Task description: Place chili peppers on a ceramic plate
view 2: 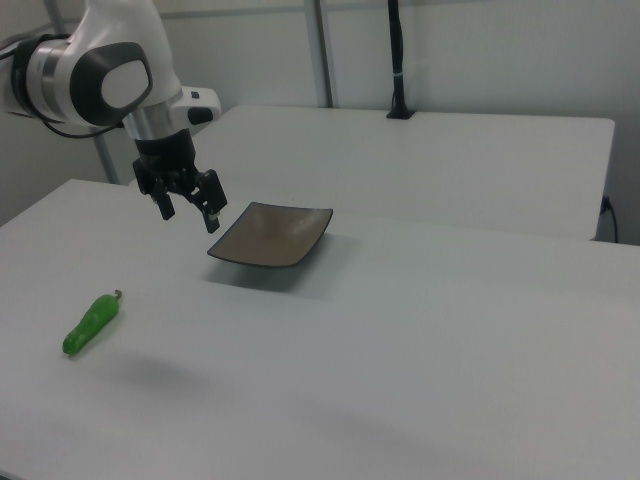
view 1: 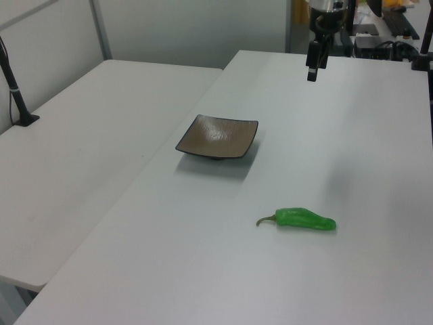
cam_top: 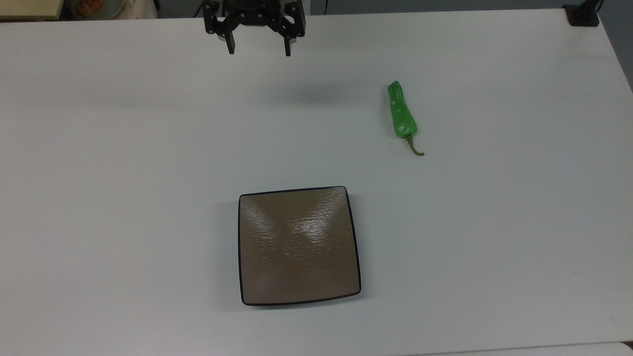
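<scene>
On the white table (cam_top: pixel 99 173) we are seeing the chili pepper (cam_top: pixel 401 114) lying flat toward the top view's right, its stem curling toward the near edge, well apart from the ceramic plate (cam_top: pixel 298 245), which is sitting bare nearer the camera. Above the table's far edge our gripper (cam_top: pixel 258 50) is hanging in the air with its two fingers spread wide apart, holding nothing. Open tabletop is lying between it and the pepper. At the top view's upper right corner a black clamp base (cam_top: pixel 582 15) is gripping the table's edge. Beside our table, on the left view's left, a second white table (view 1: pixel 81 142) is standing.
</scene>
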You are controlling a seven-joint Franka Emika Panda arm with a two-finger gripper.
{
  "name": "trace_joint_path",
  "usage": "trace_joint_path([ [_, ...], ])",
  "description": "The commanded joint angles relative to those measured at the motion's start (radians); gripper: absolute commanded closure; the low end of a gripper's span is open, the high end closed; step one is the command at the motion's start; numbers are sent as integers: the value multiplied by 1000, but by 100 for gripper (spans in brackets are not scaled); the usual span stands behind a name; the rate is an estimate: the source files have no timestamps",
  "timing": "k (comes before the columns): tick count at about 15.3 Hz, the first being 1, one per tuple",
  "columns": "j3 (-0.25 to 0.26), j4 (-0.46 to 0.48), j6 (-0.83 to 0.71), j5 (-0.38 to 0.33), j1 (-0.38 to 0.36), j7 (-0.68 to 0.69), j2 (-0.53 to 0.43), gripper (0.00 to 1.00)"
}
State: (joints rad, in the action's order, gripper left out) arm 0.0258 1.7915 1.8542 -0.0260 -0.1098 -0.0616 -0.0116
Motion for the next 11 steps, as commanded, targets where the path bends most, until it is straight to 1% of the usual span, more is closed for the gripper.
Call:
trace_joint_path([
  [1,9,19,-20,6,-13,20,-21,0],
  [9,9,22,-41,6,-11,34,-19,0],
  [11,8,23,-41,-6,-13,43,-19,0],
])
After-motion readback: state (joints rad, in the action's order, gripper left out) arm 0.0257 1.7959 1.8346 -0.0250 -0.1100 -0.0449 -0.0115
